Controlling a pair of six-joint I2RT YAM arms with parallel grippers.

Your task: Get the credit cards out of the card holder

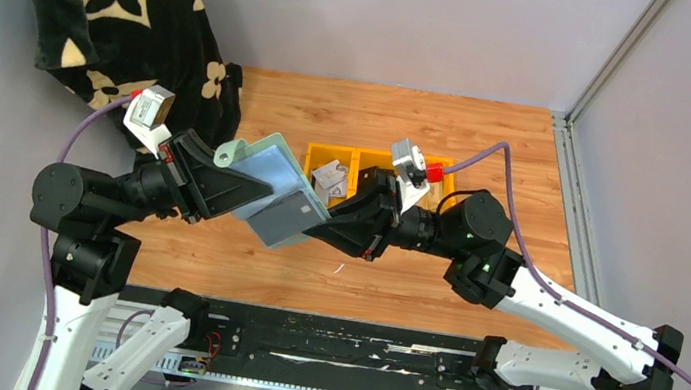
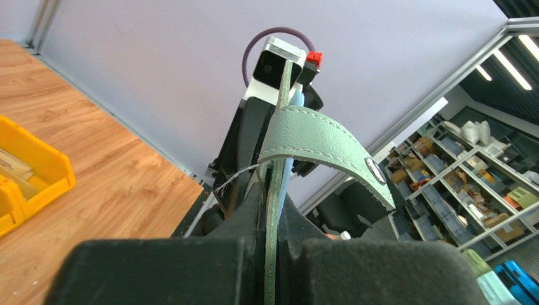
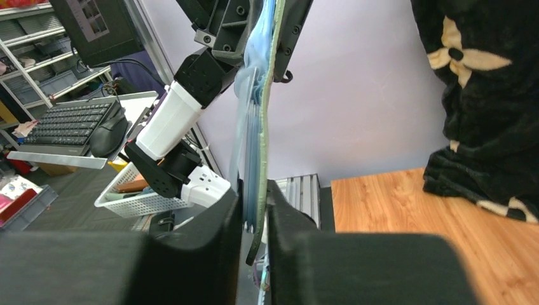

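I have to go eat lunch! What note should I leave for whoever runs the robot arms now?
Left gripper: shut on the card holder, holding it open, up off the table.
Right gripper: one finger on each side of the holder's far edge; unclear whether it pinches anything.
Cards: none seen pulled out. A dark grey one shows inside the holder.
Done: holder lifted and opened.
Left: pull out every card and put it down.
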